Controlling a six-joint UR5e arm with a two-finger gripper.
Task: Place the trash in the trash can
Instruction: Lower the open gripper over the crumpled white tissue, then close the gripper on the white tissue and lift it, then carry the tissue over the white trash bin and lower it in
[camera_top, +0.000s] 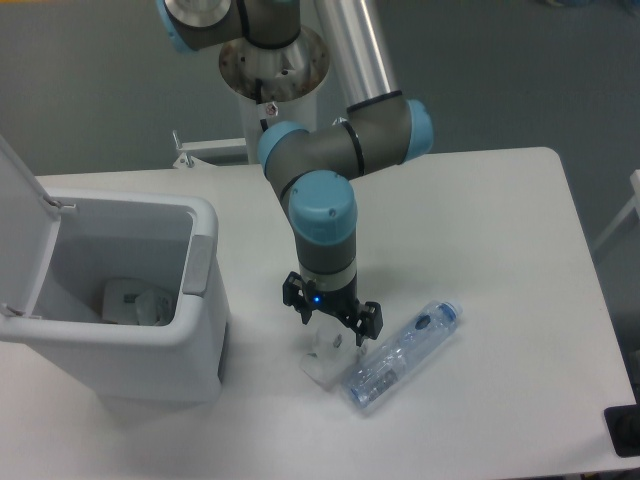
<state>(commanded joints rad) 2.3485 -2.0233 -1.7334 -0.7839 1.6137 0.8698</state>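
1. While the arm reaches down from the far mount, the gripper sits directly over the crumpled wrapper, near the middle of the table
2. Fingers stand apart, one on each side of the wrapper's top; can't tell whether they touch it, and nothing is clamped
3. Wrapper lies on the tabletop, whitish, partly hidden under the gripper, just left of the bottle
4. Crushed bottle lies flat on the table, angled from near-left to far-right, blue label toward its far-right end; its near-left end is touching or almost touching the wrapper
5. Trash can stands at the left side of the table, lid swung up and open on the left, pale grey tab on the wall facing the gripper
6. Some whitish item lies at the bottom inside the can; too blurred to identify
7. Can and wrapper are apart, with bare table between them
8. A blue light glows on the wrist just above the fingers
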